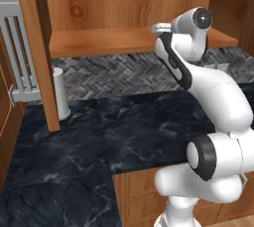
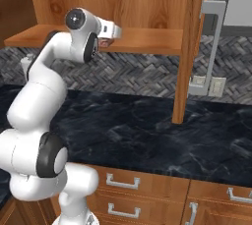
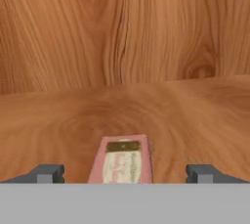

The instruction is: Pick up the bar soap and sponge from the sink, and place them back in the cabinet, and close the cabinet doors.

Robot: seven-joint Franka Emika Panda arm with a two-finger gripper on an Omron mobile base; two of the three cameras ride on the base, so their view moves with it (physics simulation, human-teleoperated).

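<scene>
Arm (image 1: 213, 92) raised and reaching level into cabinet (image 1: 124, 3), gripper (image 3: 124, 173) spread wide over shelf (image 3: 195, 115), fingers (image 3: 49, 173) apart and touching nothing, soap (image 3: 122, 162) lying flat on shelf between them.

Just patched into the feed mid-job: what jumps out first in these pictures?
The white arm reaches up into the open brown wood-grain wall cabinet, its gripper over the wooden shelf. In the hand view the pinkish-brown bar soap lies flat on that shelf, between the widely spread fingertips and apart from both. Two brown cabinet doors stand open over the black marble counter.
</scene>
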